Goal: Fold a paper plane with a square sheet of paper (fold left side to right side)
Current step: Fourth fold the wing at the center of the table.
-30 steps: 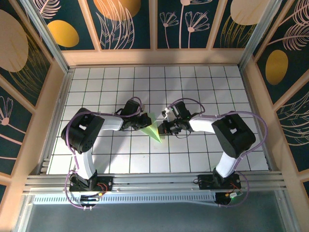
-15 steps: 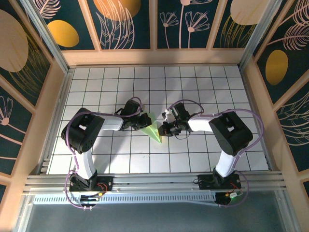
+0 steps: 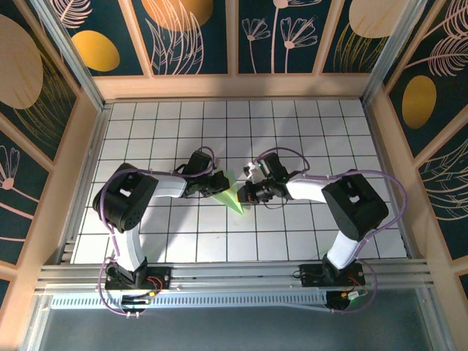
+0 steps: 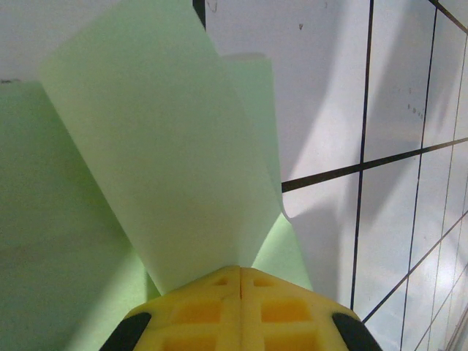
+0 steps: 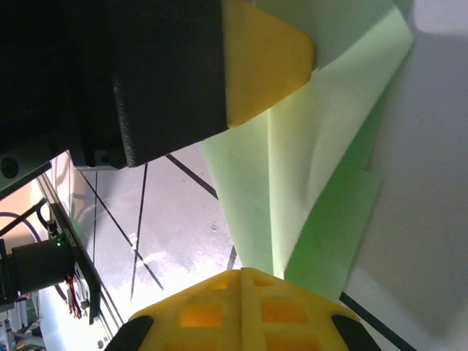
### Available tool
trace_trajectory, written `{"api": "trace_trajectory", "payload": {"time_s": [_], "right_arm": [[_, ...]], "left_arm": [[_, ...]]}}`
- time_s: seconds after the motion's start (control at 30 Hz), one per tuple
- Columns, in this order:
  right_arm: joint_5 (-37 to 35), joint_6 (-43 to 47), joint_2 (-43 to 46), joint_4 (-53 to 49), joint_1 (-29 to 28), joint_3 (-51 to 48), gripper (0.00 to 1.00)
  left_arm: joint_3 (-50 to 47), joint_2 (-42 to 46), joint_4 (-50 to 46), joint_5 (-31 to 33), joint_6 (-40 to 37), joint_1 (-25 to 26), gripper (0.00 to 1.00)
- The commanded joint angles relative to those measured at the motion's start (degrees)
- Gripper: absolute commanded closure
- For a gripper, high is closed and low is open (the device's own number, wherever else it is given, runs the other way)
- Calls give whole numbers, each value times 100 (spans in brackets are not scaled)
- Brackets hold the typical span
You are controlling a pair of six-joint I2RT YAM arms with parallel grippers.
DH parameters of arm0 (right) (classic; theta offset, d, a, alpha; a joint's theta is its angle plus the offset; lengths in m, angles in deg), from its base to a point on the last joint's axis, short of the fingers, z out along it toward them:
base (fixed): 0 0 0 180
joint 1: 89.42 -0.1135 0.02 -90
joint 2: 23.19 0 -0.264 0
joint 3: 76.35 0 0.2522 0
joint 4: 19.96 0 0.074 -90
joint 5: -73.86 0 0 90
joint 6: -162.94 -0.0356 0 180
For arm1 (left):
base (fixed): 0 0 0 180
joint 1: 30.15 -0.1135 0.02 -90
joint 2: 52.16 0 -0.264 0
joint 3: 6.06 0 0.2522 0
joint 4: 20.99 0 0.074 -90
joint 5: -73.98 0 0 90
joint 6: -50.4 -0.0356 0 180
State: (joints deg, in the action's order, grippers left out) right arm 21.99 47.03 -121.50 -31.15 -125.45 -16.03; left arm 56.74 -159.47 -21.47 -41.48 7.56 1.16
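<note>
Plane (image 3: 233,196), a light green dart, lies mid-table (image 3: 307,131) between the two grippers; its long axis runs from the wide far end to a tip pointing at the near edge; left gripper (image 3: 217,186) touches its left side, fingers pressed together on a raised flap; right gripper (image 3: 244,194) touches its right side, fingers closed, paper reaching their tips, though a hold there is uncertain; both arms are equally near; open tiles lie all round, walls well apart.
</note>
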Motion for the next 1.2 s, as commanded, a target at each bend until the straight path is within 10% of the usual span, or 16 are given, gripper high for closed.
{"api": "trace_trajectory", "payload": {"time_s": [0.0, 1.17], "right_arm": [[64, -111, -175, 164, -51, 138, 100], [-722, 101, -751, -633, -69, 159, 100]], "left_arm": [[-147, -94, -378, 313, -31, -6, 100], [144, 306, -583, 520, -110, -17, 91]]}}
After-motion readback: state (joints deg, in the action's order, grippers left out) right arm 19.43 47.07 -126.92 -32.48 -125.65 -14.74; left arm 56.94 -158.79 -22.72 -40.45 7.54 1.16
